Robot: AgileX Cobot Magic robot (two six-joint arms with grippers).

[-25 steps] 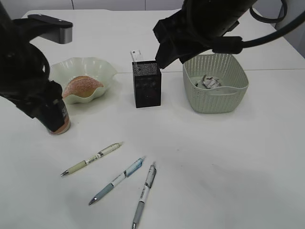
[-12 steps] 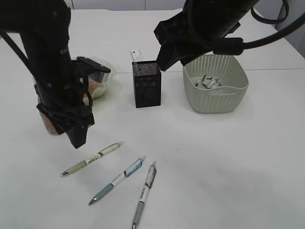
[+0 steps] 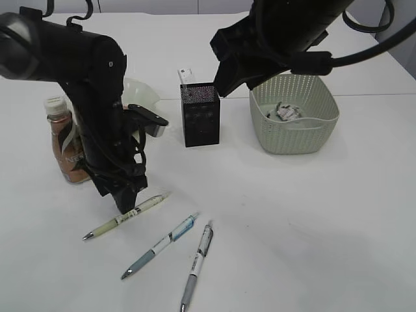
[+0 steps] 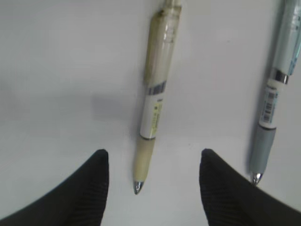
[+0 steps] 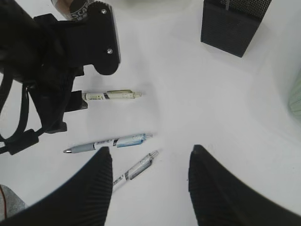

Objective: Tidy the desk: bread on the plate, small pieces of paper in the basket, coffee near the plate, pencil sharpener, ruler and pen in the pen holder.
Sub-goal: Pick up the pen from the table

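The left gripper (image 4: 153, 188) hangs wide open and empty just above the desk (image 3: 312, 221), the cream pen (image 4: 153, 108) lying between its fingers toward twelve o'clock. The right gripper (image 5: 150, 188) stands open and empty near the pen holder (image 3: 200, 115).

We see a matt white desk (image 3: 312, 214), glossy plastic pens (image 4: 153, 101), black mesh pen holder (image 3: 201, 116), perforated plastic basket (image 3: 296, 133)

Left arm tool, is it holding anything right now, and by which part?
Nothing is held. The left tool is open above the yellowish pen, its tip between the fingers, untouched.
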